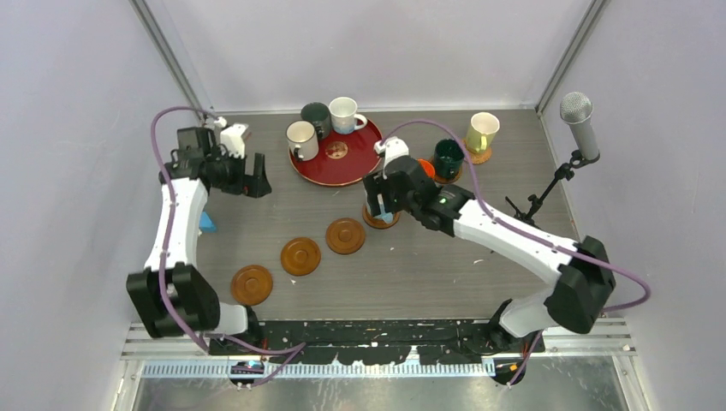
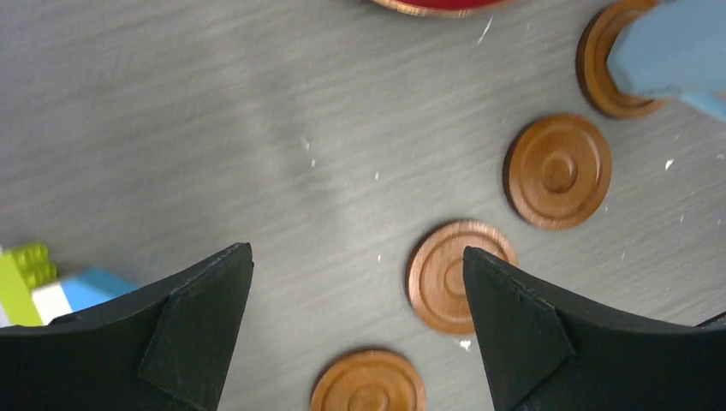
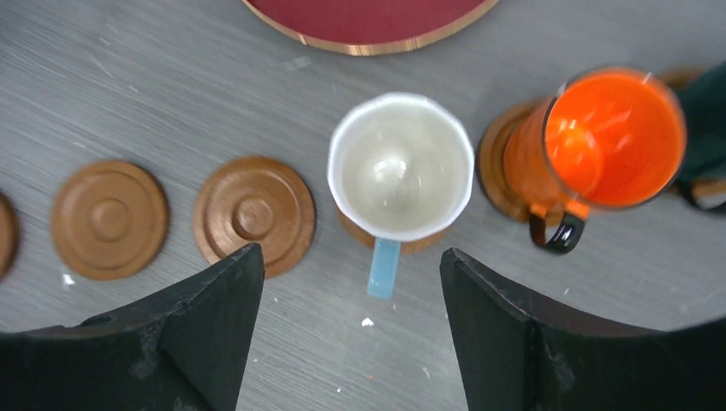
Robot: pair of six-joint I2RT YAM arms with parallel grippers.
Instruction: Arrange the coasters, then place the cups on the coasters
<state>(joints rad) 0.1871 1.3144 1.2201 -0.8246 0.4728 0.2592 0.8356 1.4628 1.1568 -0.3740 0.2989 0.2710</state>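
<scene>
Light-blue mug (image 3: 401,167) on its coaster (image 3: 421,244), handle at six o'clock; my right gripper (image 3: 349,251), fingers spread apart, could snag that handle.

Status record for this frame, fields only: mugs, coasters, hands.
on coasters: light blue mug, orange mug, teal mug, yellow mug
on red tray: grey-green mug, white mug, cream mug
empty coasters: three in a row on the table
right hand: open, over the light blue mug, not gripping
left hand: open, empty, over the table
remaining: three mugs to move
</scene>
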